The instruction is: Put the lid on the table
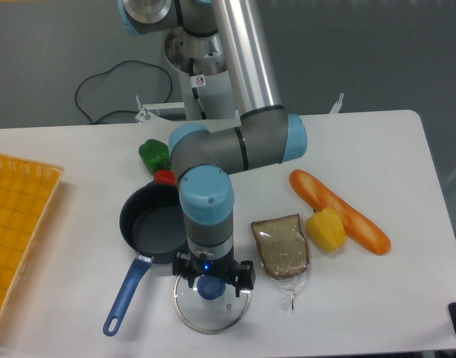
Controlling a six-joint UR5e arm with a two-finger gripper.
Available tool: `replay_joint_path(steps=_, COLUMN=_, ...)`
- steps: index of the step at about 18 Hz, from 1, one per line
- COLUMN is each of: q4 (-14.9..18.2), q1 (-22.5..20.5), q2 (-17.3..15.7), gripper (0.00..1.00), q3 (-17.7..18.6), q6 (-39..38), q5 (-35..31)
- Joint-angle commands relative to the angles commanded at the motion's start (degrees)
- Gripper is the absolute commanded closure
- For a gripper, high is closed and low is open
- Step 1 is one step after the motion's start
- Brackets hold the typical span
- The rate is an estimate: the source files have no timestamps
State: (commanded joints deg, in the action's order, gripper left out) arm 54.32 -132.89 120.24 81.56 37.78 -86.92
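Note:
The clear glass lid (213, 307) with a thin metal rim and a blue knob (210, 288) lies flat on the white table (377, 306), just in front of the dark frying pan (155, 222). My gripper (211, 282) points straight down over the lid's knob. Its black fingers (247, 274) stand spread to either side of the knob, apart from it. The wrist leaves the fingertips in view.
The pan's blue handle (125, 298) points to the front left. A bagged slice of bread (282, 246), a yellow pepper (326, 230) and a baguette (340, 212) lie to the right. A green pepper (154, 154) and a red item (165, 177) sit behind the pan. A yellow gridded tray (19, 224) is at the left edge.

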Motion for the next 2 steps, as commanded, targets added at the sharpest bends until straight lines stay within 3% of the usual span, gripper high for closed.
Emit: replay_joint_path(steps=2, q4=0.0, q1=0.0, q2=-0.1, gripper=0.0, q3=0.4, q6=0.5, q5=0.1)
